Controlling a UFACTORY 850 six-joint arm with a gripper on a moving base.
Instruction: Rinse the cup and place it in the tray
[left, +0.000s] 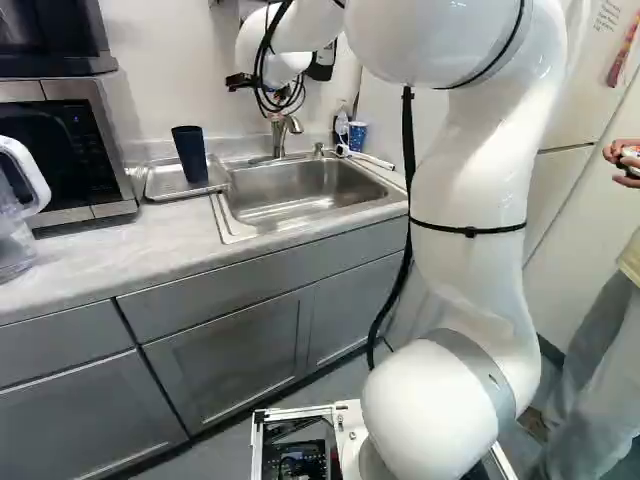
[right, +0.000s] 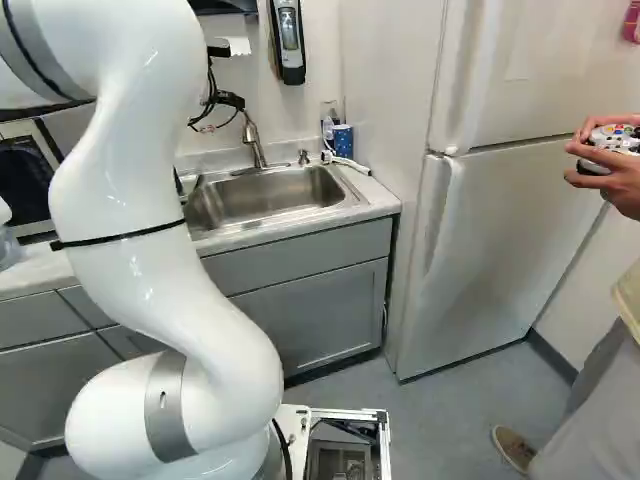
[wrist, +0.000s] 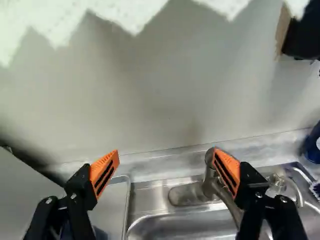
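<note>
A dark blue cup (left: 190, 153) stands upright on the metal tray (left: 160, 190) left of the sink (left: 290, 190). Partly hidden behind the wrist, my gripper (left: 240, 82) is above the back of the counter, near the faucet (left: 279, 130). In the wrist view the gripper (wrist: 166, 162) is open, with nothing held between its orange pads. Beyond one finger shows the faucet (wrist: 209, 185); below the other lie the tray's edge (wrist: 126, 205) and a small part of the cup (wrist: 100, 234).
The wall (wrist: 150, 100) rises ahead of the fingers. A blue patterned cup (left: 357, 136) and bottle stand behind the sink's right corner. A microwave (left: 70, 150) and clear pitcher (left: 15, 225) are at the left, a refrigerator (right: 500, 220) at the right, where a person holds a controller.
</note>
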